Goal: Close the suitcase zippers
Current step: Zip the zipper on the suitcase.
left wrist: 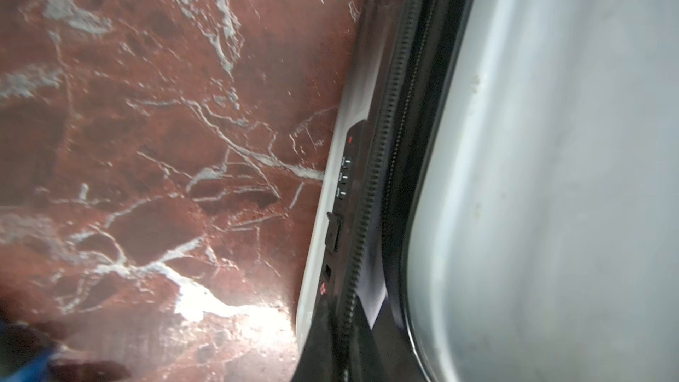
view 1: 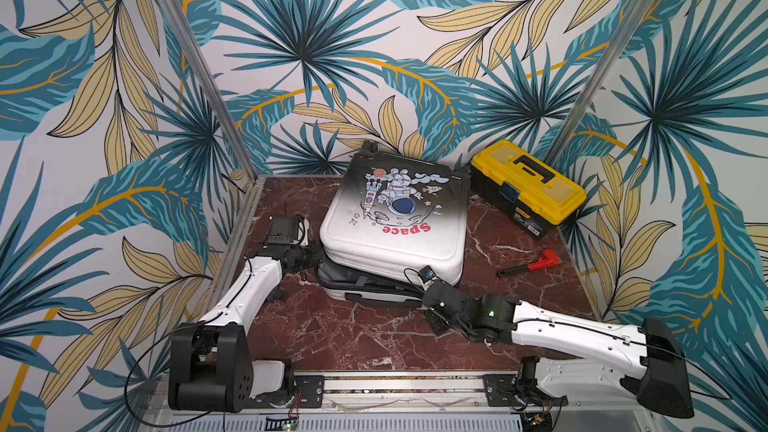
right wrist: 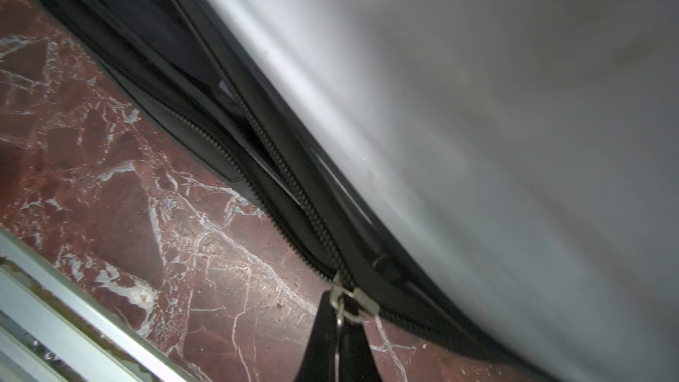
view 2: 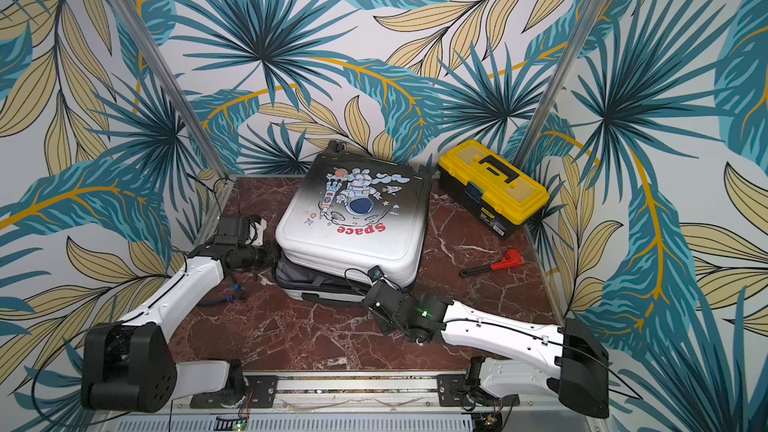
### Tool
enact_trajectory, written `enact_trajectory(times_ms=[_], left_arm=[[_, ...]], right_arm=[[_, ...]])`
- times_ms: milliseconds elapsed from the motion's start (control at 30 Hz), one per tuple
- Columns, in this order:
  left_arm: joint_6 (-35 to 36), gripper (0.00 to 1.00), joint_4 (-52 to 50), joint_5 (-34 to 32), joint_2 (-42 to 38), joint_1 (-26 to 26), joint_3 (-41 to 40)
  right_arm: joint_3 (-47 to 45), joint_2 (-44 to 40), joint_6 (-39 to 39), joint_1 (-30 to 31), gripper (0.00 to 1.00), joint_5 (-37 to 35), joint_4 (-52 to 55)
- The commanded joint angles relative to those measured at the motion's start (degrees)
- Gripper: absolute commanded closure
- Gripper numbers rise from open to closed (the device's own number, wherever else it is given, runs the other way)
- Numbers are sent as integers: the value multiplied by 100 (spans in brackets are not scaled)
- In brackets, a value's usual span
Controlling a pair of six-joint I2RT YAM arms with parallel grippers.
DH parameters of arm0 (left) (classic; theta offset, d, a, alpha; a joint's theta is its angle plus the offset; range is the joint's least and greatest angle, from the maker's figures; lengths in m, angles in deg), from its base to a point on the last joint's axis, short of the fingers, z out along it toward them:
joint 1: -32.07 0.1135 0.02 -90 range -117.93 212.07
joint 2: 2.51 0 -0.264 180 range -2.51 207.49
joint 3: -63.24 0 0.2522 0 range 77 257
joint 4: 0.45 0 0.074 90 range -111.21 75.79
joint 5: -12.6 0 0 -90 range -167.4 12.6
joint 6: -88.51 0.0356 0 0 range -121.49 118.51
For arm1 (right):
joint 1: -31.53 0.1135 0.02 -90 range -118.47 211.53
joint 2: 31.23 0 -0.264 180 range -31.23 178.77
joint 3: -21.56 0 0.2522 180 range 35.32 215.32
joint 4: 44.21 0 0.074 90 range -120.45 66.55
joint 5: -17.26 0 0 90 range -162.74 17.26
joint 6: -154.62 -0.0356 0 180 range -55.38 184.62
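**Both grippers closed at the suitcase seam**

Flat near the middle of the table point(view 1: 353, 334), reaching toward the far edge: the suitcase point(view 1: 395, 238), upper shell skewed over the lower. Gapes at its near left corner, showing grey lining. Zippers point(right wrist: 290, 174) unjoined along that near side.

Bare marble along the middle of the table's near edge in both top views. Narrower strip toward the left edge, taken up by the left wrist and a small blue-black item point(view 2: 226, 292). At the far right corner, a toolbox point(view 1: 528, 189), just beside the suitcase. Near the right edge, a red wrench point(view 1: 530, 265), well apart from both arms.

Right gripper point(right wrist: 340, 319) at the suitcase's near side, toward its right corner: closed tight on the metal pull point(right wrist: 347, 301), right where the two rows of teeth meet. Left gripper point(left wrist: 343, 336) against the suitcase's left side: likewise closed, fingers point(left wrist: 323, 339) flanking the zipper track just past the combination lock point(left wrist: 343, 178). Cannot tell what, if anything, is pinched there.
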State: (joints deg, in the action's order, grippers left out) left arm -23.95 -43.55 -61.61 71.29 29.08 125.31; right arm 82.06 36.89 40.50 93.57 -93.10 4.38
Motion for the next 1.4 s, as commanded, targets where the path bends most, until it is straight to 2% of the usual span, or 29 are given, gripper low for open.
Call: enact_trajectory(times_ms=[0, 133, 200, 300, 400, 467, 567, 667, 767, 900, 1100, 1167, 1233, 1367], left_arm=[[-951, 100, 52, 640, -392, -234, -165], [-1301, 100, 143, 794, -779, -565, -351], [-1375, 100, 192, 820, -891, -738, -427], [-1334, 100, 198, 715, -952, -772, -503], [-1182, 100, 53, 310, -992, -755, -497], [-1006, 100, -118, -120, -1050, -632, -486], [-926, 100, -119, 1, -1078, -237, -577], [-975, 100, -97, 221, -1104, -237, -545], [-839, 100, -146, 78, -1113, -183, -507], [-717, 100, -142, 217, -1034, -36, -534], [-690, 100, -68, 359, -898, -36, -516], [-736, 100, -29, 554, -880, -36, -508], [-830, 100, 29, 714, -902, -61, -531], [-1060, 100, 115, 799, -1010, -264, -632]], right_arm=[[-9, 388, -695, -174, 100, 911, 439], [4, 406, -516, -183, 100, 1562, 425], [-63, 249, -359, -184, 100, 2218, -174], [-114, 50, -231, -180, 100, 2600, -734], [-100, -81, -367, -295, 100, 1924, -229], [-252, -210, -495, -640, 100, 1487, 357], [-479, -445, -576, -830, 100, 936, 787], [-520, -469, -517, -830, 100, 1111, 484], [-436, -301, -579, -902, 100, 596, 877], [-617, -511, -692, -1268, 100, 235, 1250], [-770, -589, -646, -1417, 100, 442, 1082], [-636, -471, -420, -1414, 100, 766, 963], [-521, -389, -57, -1274, 100, 1246, 627], [-169, -131, 467, -823, 100, 1704, 180]])
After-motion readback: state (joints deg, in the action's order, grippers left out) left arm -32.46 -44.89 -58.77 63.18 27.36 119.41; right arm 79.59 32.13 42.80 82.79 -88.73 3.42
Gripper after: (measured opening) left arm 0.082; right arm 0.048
